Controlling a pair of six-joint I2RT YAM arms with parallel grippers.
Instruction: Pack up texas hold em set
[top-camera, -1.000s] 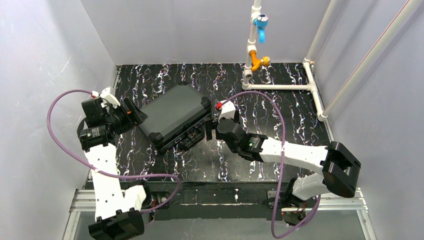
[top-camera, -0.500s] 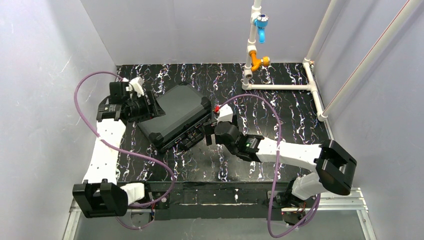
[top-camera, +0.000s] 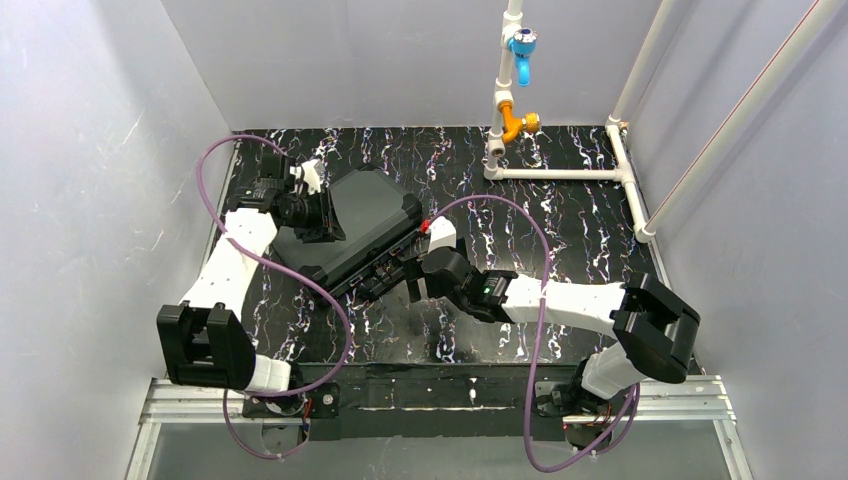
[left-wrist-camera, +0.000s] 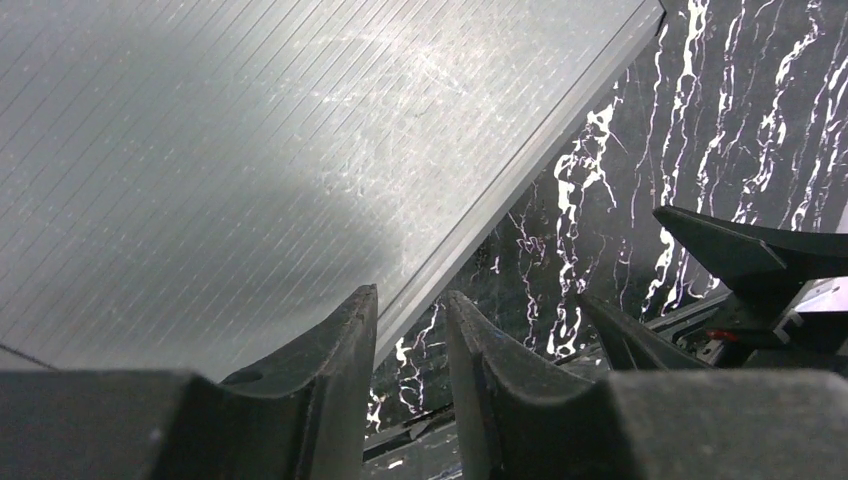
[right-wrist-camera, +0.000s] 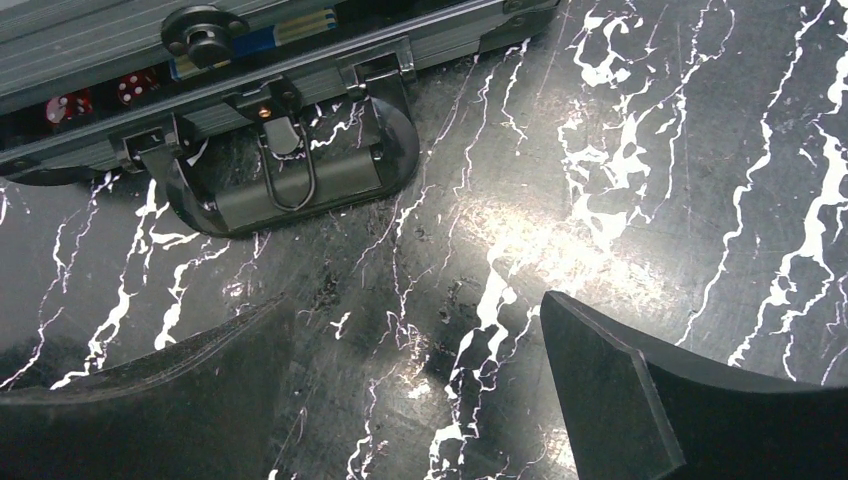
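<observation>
Case w/ red dice inside

No readable text, labels or numbers, white pips on small red dice, count unclear

Black ribbed hard case is recorded at 10 o'clock of centre, skewed, lid lowered but ajar. Through the gap, red dice and a blue box are seen. Handle faces 5 o'clock.
</observation>
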